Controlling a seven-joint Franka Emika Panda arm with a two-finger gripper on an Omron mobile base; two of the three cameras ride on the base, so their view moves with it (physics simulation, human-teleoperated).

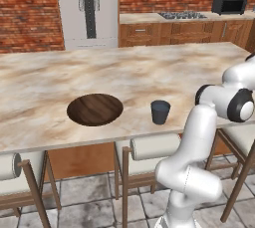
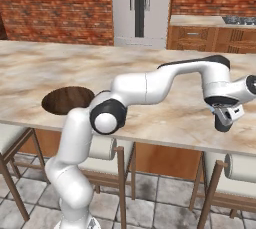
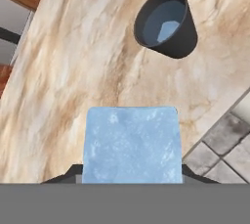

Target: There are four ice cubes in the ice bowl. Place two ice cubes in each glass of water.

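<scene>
My gripper [image 3: 131, 176] is shut on a pale blue ice cube [image 3: 132, 142], which looms large between the fingertips in the hand view. Ahead of it stands a dark grey-blue glass of water [image 3: 166, 22] on the marble counter, with a pale blue patch in the water. In the right base view the gripper [image 2: 225, 114] hangs at the far right, just over that glass [image 2: 220, 124]. The other glass [image 1: 160, 111] stands near the counter's front edge, right of the dark wooden ice bowl [image 1: 94, 109] [image 2: 67, 99].
The marble counter [image 1: 124, 72] ends close beside the near glass, with floor tiles [image 3: 224, 145] below. Stools [image 1: 149, 147] stand under the front edge. A fridge [image 1: 87, 8], cabinets and a black microwave [image 1: 229, 4] line the back wall.
</scene>
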